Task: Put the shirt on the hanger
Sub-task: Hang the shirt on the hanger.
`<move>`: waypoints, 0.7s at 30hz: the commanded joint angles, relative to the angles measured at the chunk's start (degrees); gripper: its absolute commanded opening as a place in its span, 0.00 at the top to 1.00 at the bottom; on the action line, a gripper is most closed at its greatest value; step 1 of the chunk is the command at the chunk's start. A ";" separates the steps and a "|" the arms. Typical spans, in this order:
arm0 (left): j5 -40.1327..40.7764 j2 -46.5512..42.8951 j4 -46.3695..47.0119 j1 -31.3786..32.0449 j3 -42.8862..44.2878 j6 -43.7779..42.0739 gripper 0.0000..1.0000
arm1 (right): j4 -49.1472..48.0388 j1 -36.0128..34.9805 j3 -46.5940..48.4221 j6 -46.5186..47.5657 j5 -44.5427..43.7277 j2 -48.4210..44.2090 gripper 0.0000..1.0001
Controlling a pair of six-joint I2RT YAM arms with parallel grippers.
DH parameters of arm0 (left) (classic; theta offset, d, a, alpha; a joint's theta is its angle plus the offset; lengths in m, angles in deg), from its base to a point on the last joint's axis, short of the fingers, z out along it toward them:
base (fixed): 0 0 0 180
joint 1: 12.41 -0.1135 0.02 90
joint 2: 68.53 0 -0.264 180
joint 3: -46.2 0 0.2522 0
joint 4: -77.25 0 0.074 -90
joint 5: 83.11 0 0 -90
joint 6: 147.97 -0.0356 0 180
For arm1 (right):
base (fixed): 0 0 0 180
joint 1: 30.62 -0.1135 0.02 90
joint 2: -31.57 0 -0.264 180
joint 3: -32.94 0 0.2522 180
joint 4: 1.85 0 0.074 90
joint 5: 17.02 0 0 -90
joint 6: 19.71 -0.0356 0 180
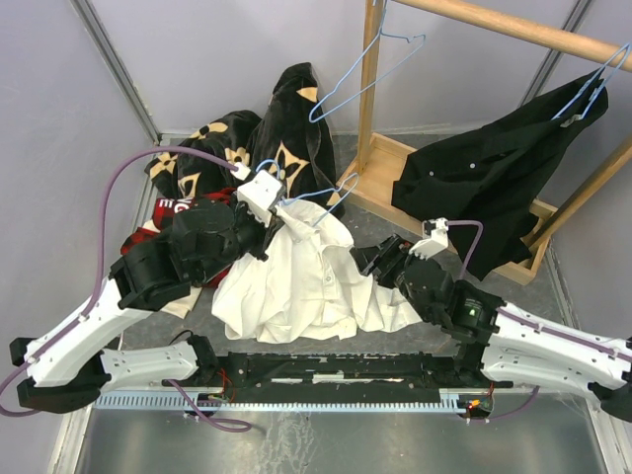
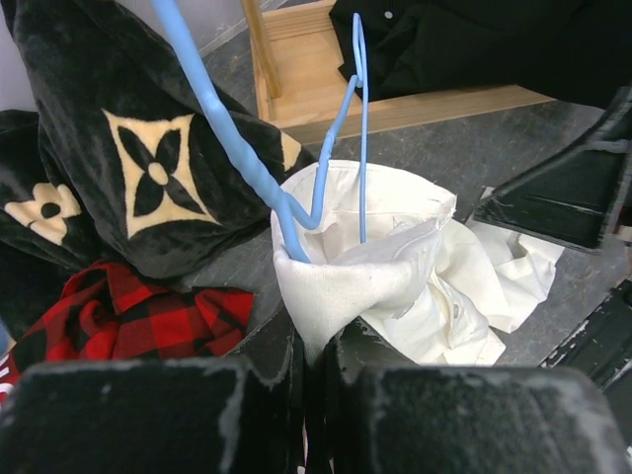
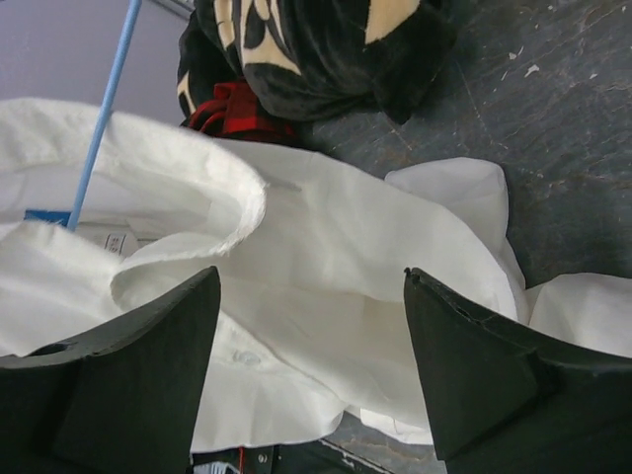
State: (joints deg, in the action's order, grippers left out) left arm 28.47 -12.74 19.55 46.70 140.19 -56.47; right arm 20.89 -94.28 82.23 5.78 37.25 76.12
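Observation:
The white shirt (image 1: 296,286) hangs from my left gripper down to the table between the two arms. The light-blue wire hanger (image 1: 318,202) stands tilted with its lower part inside the shirt's collar opening (image 2: 395,212) and its hook up beside my left gripper. My left gripper (image 1: 269,219) is shut on a fold of the shirt's collar (image 2: 336,286), right beside the hanger wire (image 2: 232,138). At the shirt's right side, my right gripper (image 1: 373,259) is open, its fingers (image 3: 168,346) spread over the white cloth (image 3: 336,267) with nothing pinched. The hanger wire (image 3: 104,109) shows at the upper left of the right wrist view.
A wooden rack (image 1: 370,109) stands at the back right, carrying a spare blue hanger (image 1: 367,77) and a black garment (image 1: 494,173) on another hanger. A black garment with tan flower marks (image 1: 281,128) and a red plaid shirt (image 2: 128,316) lie left of the shirt.

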 commanded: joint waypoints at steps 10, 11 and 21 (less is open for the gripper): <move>-3.42 -2.79 4.44 -0.04 0.02 3.15 0.97 | -6.30 2.20 7.49 -0.01 -3.68 6.13 0.21; -3.72 -2.77 4.48 0.00 -0.02 3.24 0.97 | -6.34 2.74 7.72 -0.08 -3.19 6.34 0.21; -5.05 -3.36 4.35 0.04 -0.16 3.54 0.97 | -11.40 9.30 12.12 -3.54 17.38 18.03 0.27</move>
State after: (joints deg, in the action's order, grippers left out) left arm 24.30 -14.66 19.90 46.70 140.02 -54.77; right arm 15.07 -85.82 92.09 4.32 44.79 90.83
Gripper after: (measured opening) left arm 0.089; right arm 0.768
